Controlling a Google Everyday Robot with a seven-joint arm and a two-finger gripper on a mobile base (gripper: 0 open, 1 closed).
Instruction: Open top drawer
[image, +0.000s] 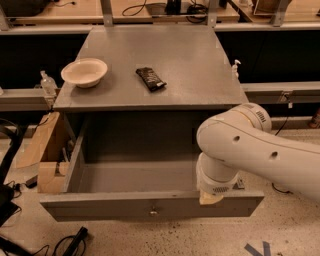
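The top drawer (100, 206) is a wide grey box pulled well out from under the grey cabinet top (190, 75). Its flat front faces me with a small round metal knob (153, 212) at centre. The bare floor of the box (135, 176) shows inside. My white arm (250, 150) comes in from the right and bends down over the drawer's right front. The gripper (211, 198) is at the end of the arm, right at the top edge of the drawer front, mostly hidden by the wrist. No other drawer fronts are in view.
A white bowl (84, 72) and a dark snack bar (151, 79) lie on the cabinet top. A cardboard box (46, 150) stands against the drawer's left side. Small bottles (46, 83) (234, 67) flank the cabinet. Cables (70, 242) lie on the floor at left.
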